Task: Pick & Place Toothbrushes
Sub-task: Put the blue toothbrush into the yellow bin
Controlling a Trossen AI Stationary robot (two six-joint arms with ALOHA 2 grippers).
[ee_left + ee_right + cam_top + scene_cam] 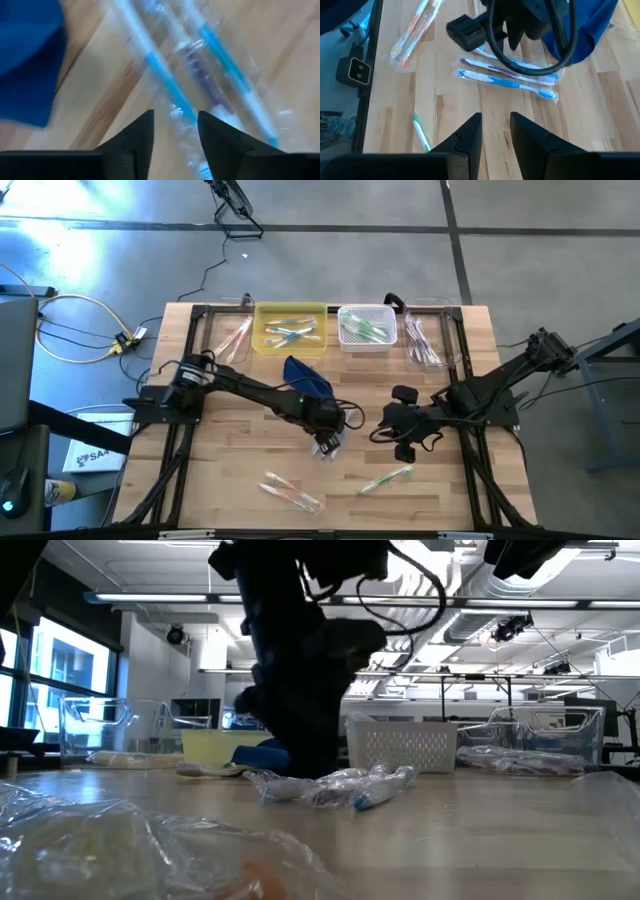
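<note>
A clear-wrapped pack of blue toothbrushes (510, 80) lies flat on the wooden table mid-way across, also in the low view (340, 785). My left gripper (328, 442) hangs over it, open, with the pack's blue handles (170, 85) running between its fingers. My right gripper (400, 435) hovers to the pack's right, narrowly open (495, 131) and holding nothing. An orange-pink pack (290, 492) and a green toothbrush (385, 478) lie near the near edge. A dark blue pouch (305, 377) lies just behind the left gripper. My left gripper comes at the wrapped blue pack from above, its open fingers (142, 137) standing on either side of one blue handle (172, 92). Whether they touch the wrap I cannot tell. The pack lies flat on the table.
Along the far edge stand a clear bin (232, 335), a yellow tray (262, 315) holding blue toothbrushes, a white basket (345, 313) holding green ones, and another clear bin (425, 340). Black frame rails (185, 430) run down both table sides. Bare wood lies between the two near packs.
</note>
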